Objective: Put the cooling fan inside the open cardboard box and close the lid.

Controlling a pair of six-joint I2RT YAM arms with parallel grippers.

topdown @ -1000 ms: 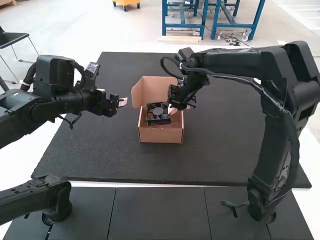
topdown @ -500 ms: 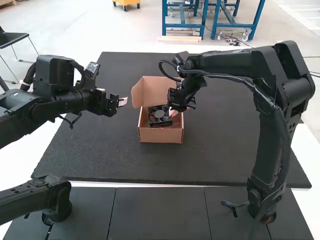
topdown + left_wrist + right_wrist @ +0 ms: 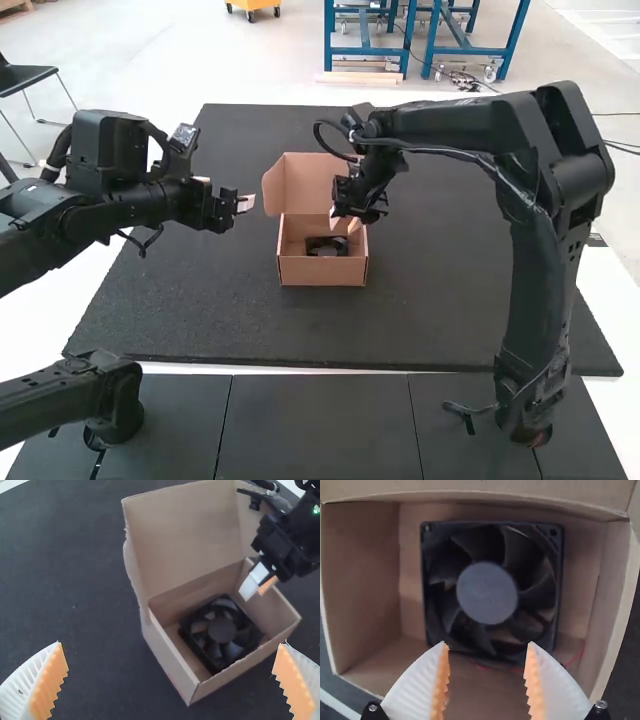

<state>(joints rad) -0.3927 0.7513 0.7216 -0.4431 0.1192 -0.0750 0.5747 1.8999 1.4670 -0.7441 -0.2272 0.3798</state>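
A: Fan position?
B: Cooling fan [image 3: 487, 592] lies flat on the floor of the cardboard box [image 3: 320, 268]. Lid [image 3: 298, 182] stands upright on the far side. Right jaws are spread and empty, directly above the fan.
A: Who closes?
B: Left jaws, spread, sit just left of the lid. Farther off, I judge.

I can read no text, number or sign anywhere from here. The box [image 3: 322, 268] has plain brown walls, and the fan [image 3: 486, 592] has a plain grey hub in its middle.
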